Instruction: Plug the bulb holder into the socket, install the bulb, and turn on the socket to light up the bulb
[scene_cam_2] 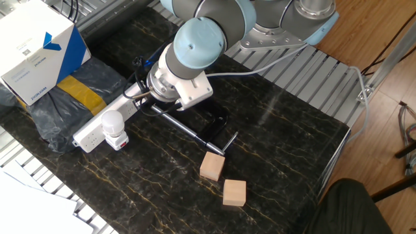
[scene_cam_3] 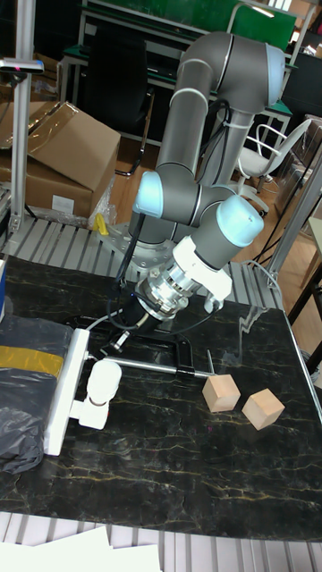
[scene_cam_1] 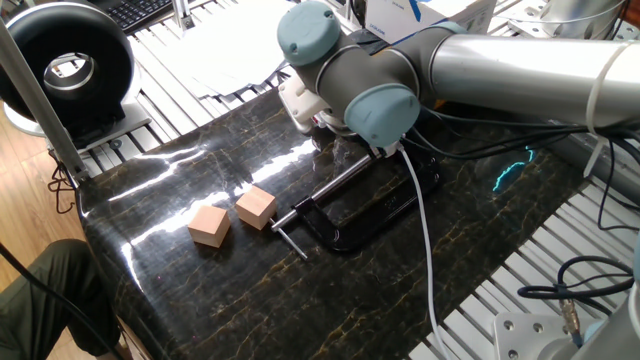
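Table top (scene_cam_2: 286, 130): dark marble-patterned sheet, glossy with glare, on a ribbed metal frame.
Floor (scene_cam_1: 20, 190): light wood boards.
Behind the table: brown cardboard boxes (scene_cam_3: 63, 161), a dark desk (scene_cam_3: 134, 36), a chair (scene_cam_3: 259, 156) with a white frame.
Far side: a keyboard (scene_cam_1: 140, 10) and a black round fan (scene_cam_1: 65, 65).

The gripper (scene_cam_3: 122, 338) is mostly hidden behind the arm's wrist in one fixed view, but the tall view shows it; how its jaws stand cannot be told. In one fixed view the arm covers the socket (scene_cam_2: 104, 127) and the bulb (scene_cam_2: 112, 121) entirely. The black clamp (scene_cam_2: 211, 130) is partly hidden under the wrist.
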